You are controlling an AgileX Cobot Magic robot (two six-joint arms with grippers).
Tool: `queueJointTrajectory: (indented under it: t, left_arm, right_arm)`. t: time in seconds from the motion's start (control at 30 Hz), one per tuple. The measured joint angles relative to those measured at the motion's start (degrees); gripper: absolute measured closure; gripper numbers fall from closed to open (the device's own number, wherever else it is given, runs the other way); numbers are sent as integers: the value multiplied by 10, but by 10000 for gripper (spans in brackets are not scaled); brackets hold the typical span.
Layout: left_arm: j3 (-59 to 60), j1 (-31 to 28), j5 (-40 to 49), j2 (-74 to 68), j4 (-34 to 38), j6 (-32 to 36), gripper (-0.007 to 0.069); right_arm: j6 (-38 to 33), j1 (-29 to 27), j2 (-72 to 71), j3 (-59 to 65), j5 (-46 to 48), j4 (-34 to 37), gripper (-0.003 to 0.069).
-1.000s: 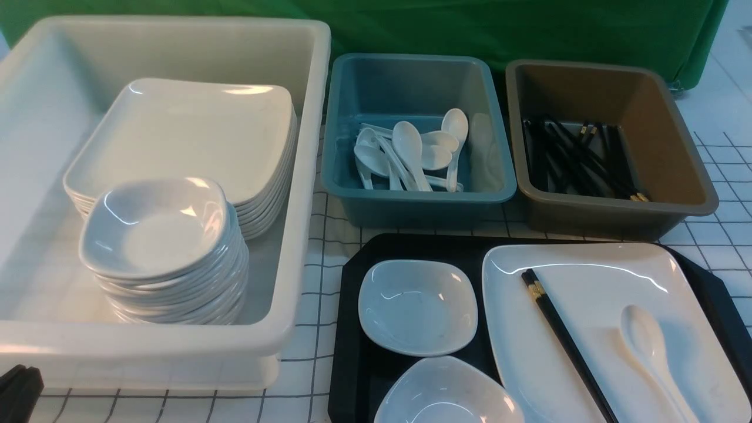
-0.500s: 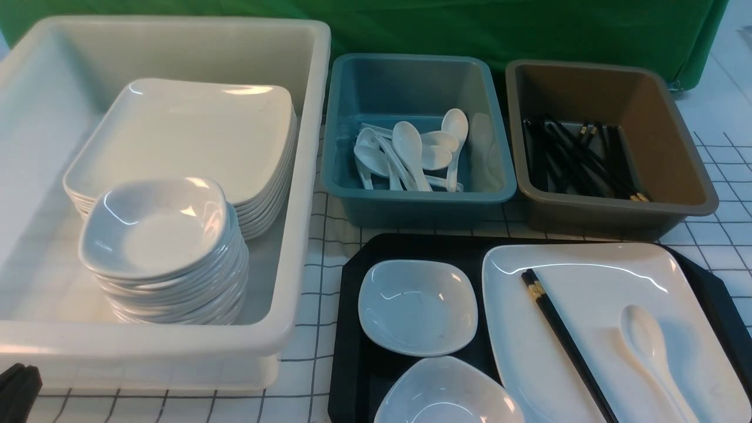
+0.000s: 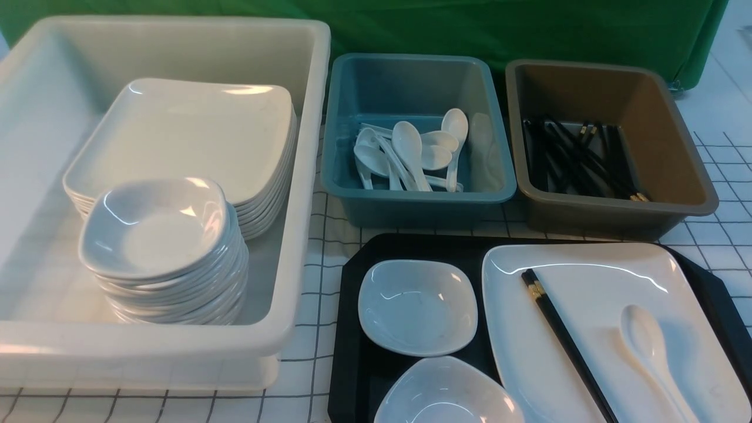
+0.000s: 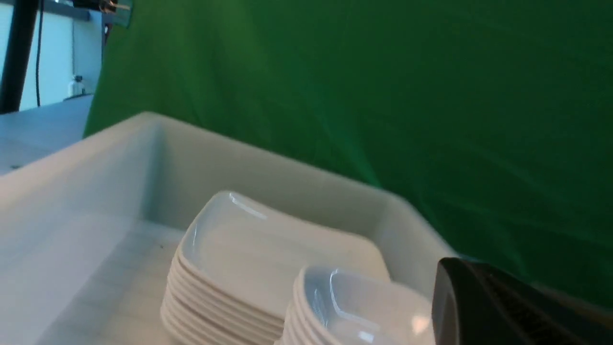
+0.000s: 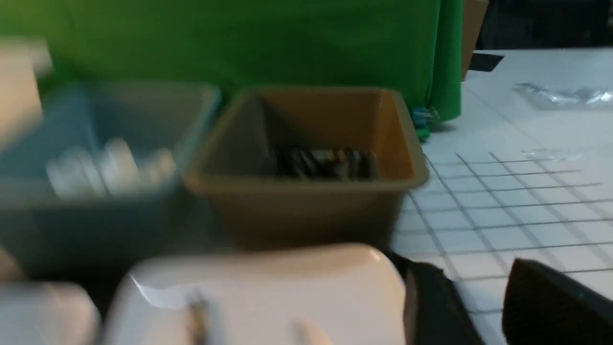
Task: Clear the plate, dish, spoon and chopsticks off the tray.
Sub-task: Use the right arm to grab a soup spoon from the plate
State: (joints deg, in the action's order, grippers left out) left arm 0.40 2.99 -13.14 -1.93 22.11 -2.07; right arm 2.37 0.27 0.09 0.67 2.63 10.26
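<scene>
Lying on the plate [image 3: 593,282], the chopsticks [image 3: 567,343] run from 11 to 5 o'clock, with the spoon [image 3: 649,346] at their 3 o'clock. The plate fills the right half of the tray [image 3: 346,352]. A far dish [image 3: 417,305] and a near dish [image 3: 446,393] sit at the plate's 9 o'clock. A teal tub [image 3: 411,197] and a brown tub [image 3: 617,205] stand at the tray's 12 o'clock. The left gripper [image 4: 503,306] is closed with nothing seen in it. The right gripper [image 5: 555,306] stands part open.

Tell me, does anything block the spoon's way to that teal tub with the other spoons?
Nothing visible does. The spoon lies uncovered on the plate; the teal tub stands open beyond the tray, so only its near wall must be cleared.
</scene>
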Motion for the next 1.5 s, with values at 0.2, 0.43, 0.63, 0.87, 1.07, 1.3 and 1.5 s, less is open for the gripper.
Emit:
queueJointTrajectory:
  t: [0.2,0.43,0.63,0.87,1.07,1.3,1.5]
  left_arm:
    - [-1,0,-199,0,-21,-146,620]
    - [-216,0,-38,-51,-91,-156,620]
    - [-406,0,266,-234,-180,-125,620]
    - [-554,0,648,-524,-139,26,620]
    - [-615,34,721,-632,-73,83,624]
    - [-623,247,698,-644,-74,41,636]
    - [-623,398,670,-666,-91,-18,637]
  right_arm:
    - [260,0,0,0,-78,44,419]
    - [333,7,0,-7,-147,38,424]
    - [260,50,69,-150,7,-28,571]
    - [64,135,372,-400,330,-55,653]
    - [-7,123,592,-488,491,-110,655]
    - [-34,84,770,-497,503,-121,621]
    - [-55,107,867,-497,495,-106,328]
